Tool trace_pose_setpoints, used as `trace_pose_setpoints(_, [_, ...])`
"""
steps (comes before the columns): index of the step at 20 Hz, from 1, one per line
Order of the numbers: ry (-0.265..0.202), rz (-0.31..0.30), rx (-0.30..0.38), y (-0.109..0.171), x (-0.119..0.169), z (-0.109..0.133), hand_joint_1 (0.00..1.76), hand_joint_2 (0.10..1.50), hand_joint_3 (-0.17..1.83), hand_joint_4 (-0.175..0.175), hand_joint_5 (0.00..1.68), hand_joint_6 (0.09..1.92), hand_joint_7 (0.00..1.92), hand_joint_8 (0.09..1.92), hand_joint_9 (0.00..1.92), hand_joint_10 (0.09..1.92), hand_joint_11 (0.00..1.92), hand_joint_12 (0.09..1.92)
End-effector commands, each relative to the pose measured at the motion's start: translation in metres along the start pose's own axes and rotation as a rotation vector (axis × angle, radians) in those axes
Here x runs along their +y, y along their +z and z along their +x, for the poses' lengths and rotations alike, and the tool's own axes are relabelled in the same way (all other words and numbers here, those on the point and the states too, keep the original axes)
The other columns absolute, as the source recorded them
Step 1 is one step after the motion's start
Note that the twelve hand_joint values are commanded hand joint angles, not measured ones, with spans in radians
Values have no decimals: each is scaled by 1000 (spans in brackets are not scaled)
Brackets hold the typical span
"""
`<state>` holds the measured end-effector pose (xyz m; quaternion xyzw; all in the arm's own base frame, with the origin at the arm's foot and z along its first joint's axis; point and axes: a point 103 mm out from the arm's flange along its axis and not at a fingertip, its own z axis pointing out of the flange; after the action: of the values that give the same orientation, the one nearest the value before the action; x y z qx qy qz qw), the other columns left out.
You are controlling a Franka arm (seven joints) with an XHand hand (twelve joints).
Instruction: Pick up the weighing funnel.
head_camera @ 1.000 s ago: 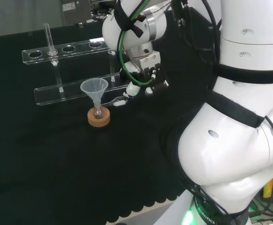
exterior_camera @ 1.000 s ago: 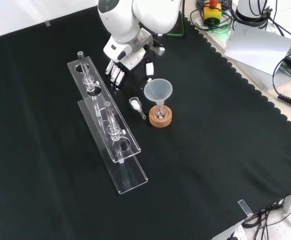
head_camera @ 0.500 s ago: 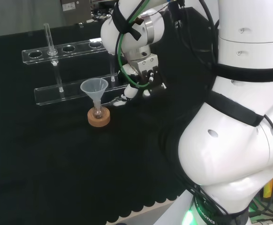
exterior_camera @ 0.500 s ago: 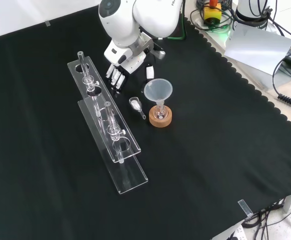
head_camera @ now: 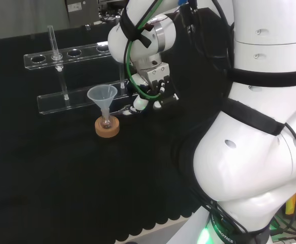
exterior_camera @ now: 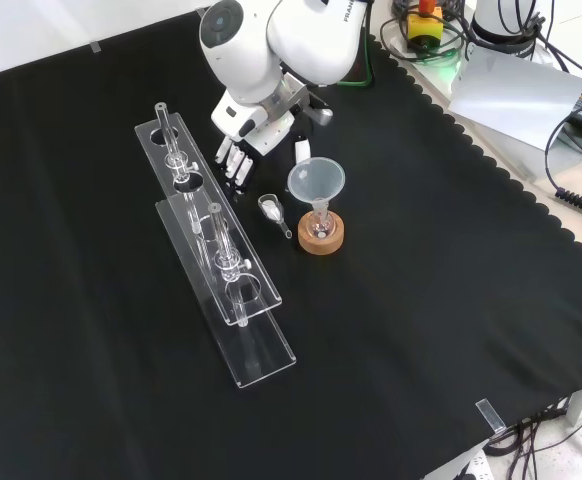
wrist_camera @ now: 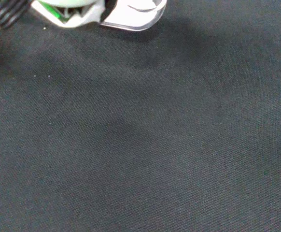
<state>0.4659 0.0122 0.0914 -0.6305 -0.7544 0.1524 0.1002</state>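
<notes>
Clear weighing funnel [exterior_camera: 270,209] lies on desk cloth, between rack [exterior_camera: 233,290] and funnel [exterior_camera: 316,180], just nearer than hand [exterior_camera: 246,135] in front view. Fingers [exterior_camera: 233,165] half bent, holding nothing. Risks: fingers clip rack on descent; thumb tips funnel off cork ring [exterior_camera: 321,238]; smooth piece skids from pinch.

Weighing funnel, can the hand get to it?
Probably yes. In the front view the half-open hand is close to the weighing funnel, bare cloth between them; rack and funnel flank it.
</notes>
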Motion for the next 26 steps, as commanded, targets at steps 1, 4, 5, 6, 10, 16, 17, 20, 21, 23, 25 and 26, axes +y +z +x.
trace_pose_setpoints(1, [-2,-2,-6,4,2,3,858,631,727,-82,476,560,420,781,689,650,416,1322])
trace_pose_setpoints(4, [-3,-1,-8,12,6,8,858,630,727,-83,470,561,417,780,689,650,415,1322])
trace_pose_setpoints(5, [-3,-2,-5,13,7,10,858,630,727,-83,469,562,416,780,689,650,415,1322])
trace_pose_setpoints(6, [-5,-5,-5,15,8,11,858,630,727,-83,469,563,415,781,689,650,415,1322])
trace_pose_setpoints(10, [-6,-10,-7,17,10,14,861,630,727,-83,470,568,412,782,688,650,414,1322])
trace_pose_setpoints(16, [4,-14,-18,17,11,17,862,630,726,-85,482,582,411,784,687,650,412,1321])
trace_pose_setpoints(17, [5,-13,-20,17,12,17,863,630,726,-85,485,585,411,785,687,650,412,1321])
trace_pose_setpoints(20, [7,-13,-30,17,12,18,866,629,726,-85,493,596,411,786,687,651,411,1321])
trace_pose_setpoints(21, [8,-15,-33,17,12,18,868,629,725,-86,497,600,412,786,687,651,410,1321])
trace_pose_setpoints(23, [14,-22,-41,18,13,20,871,628,725,-86,504,609,413,788,687,651,410,1321])
trace_pose_setpoints(25, [14,-27,-44,21,13,23,875,628,724,-86,512,619,415,789,687,651,410,1321])
trace_pose_setpoints(26, [11,-29,-36,21,13,21,877,627,724,-86,519,626,417,789,687,651,410,1321])
